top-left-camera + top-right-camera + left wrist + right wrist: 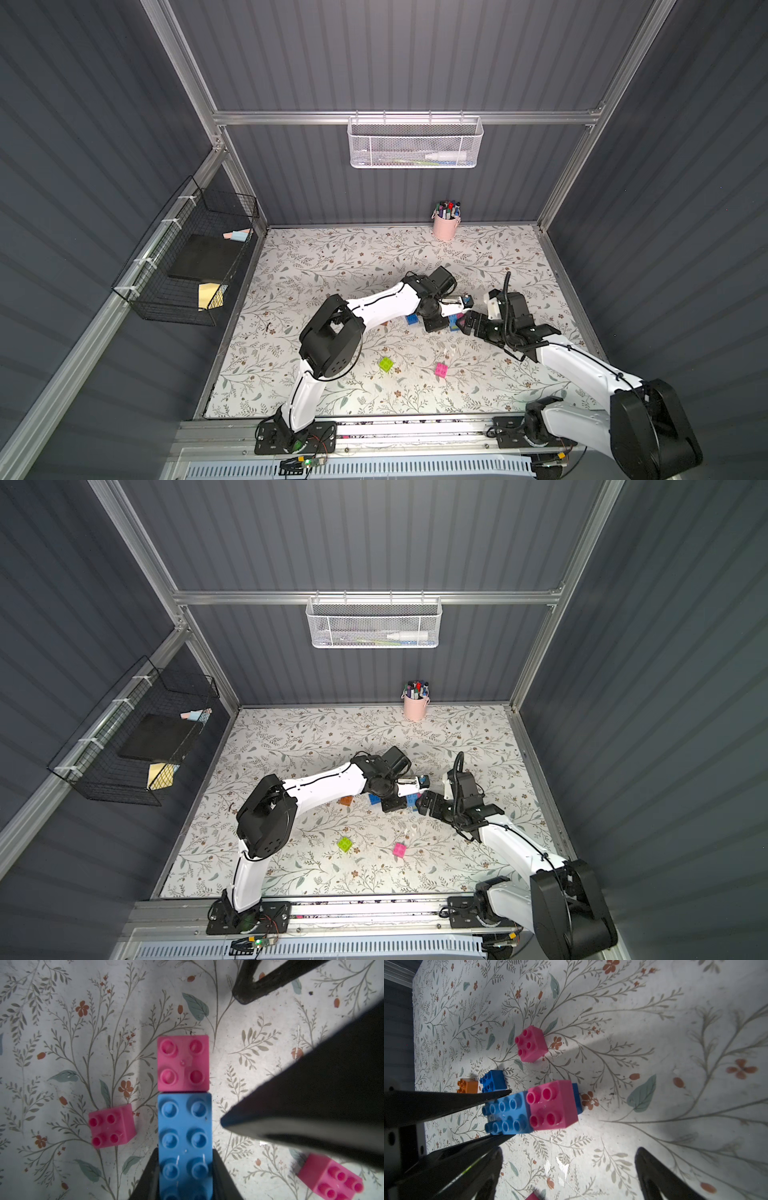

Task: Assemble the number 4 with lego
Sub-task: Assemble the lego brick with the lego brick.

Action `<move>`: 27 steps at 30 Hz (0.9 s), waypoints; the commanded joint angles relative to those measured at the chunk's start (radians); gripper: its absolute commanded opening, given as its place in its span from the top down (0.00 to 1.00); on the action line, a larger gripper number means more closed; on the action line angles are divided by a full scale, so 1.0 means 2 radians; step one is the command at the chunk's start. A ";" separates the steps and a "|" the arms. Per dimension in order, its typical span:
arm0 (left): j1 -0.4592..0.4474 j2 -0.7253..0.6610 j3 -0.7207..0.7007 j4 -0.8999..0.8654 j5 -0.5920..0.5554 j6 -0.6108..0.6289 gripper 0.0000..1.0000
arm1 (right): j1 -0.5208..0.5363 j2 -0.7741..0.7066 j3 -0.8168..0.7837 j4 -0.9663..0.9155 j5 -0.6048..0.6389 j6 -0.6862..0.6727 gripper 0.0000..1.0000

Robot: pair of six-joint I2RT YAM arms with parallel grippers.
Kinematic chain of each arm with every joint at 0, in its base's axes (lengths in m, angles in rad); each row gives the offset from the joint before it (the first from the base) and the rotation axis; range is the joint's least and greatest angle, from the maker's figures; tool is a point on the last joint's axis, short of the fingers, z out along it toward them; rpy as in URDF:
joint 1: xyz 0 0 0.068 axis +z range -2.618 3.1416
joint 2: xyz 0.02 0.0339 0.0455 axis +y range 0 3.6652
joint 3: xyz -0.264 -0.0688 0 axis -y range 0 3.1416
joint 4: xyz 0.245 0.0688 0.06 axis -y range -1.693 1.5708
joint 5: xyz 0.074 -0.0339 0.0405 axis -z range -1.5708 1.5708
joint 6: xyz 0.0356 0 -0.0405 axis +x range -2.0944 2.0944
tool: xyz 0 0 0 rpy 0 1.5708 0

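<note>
My left gripper [185,1154] is shut on a long light-blue lego brick [185,1142], held just above the flowered mat, with a pink brick [182,1064] sitting on the bar's far end. The same pair shows in the right wrist view as the blue bar [506,1113] and its pink brick [552,1105]. My right gripper [570,1153] stands open close beside them with nothing between its fingers [311,1105]. Loose bricks lie around: pink [531,1044], another pink [330,1176], dark blue [493,1082], orange [467,1085] and lime green [386,364].
A pink cup of marker pens [445,224] stands at the back edge of the mat. A white mesh basket [414,143] hangs on the back wall and a black wire basket [187,257] on the left wall. Both arms meet right of the middle.
</note>
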 commanded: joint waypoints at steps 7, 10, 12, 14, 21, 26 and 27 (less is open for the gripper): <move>-0.007 0.016 0.017 -0.033 0.001 0.005 1.00 | -0.002 0.012 -0.002 0.050 0.024 0.000 0.01; -0.006 0.018 0.021 -0.035 0.001 0.007 1.00 | -0.002 0.013 -0.005 0.059 0.028 -0.001 0.01; -0.007 0.020 0.024 -0.037 0.000 0.008 1.00 | -0.002 0.017 -0.005 0.065 0.028 -0.001 0.01; -0.006 0.022 0.025 -0.039 0.000 0.008 1.00 | -0.002 0.017 -0.007 0.075 0.030 0.002 0.02; -0.006 0.026 0.027 -0.044 0.002 0.009 1.00 | -0.002 0.056 -0.009 0.100 0.036 0.007 0.03; -0.006 0.030 0.035 -0.052 0.001 0.010 1.00 | -0.002 0.045 -0.027 0.130 0.024 0.006 0.03; -0.006 0.030 0.036 -0.053 0.001 0.010 1.00 | -0.002 0.034 -0.036 0.138 0.023 0.006 0.03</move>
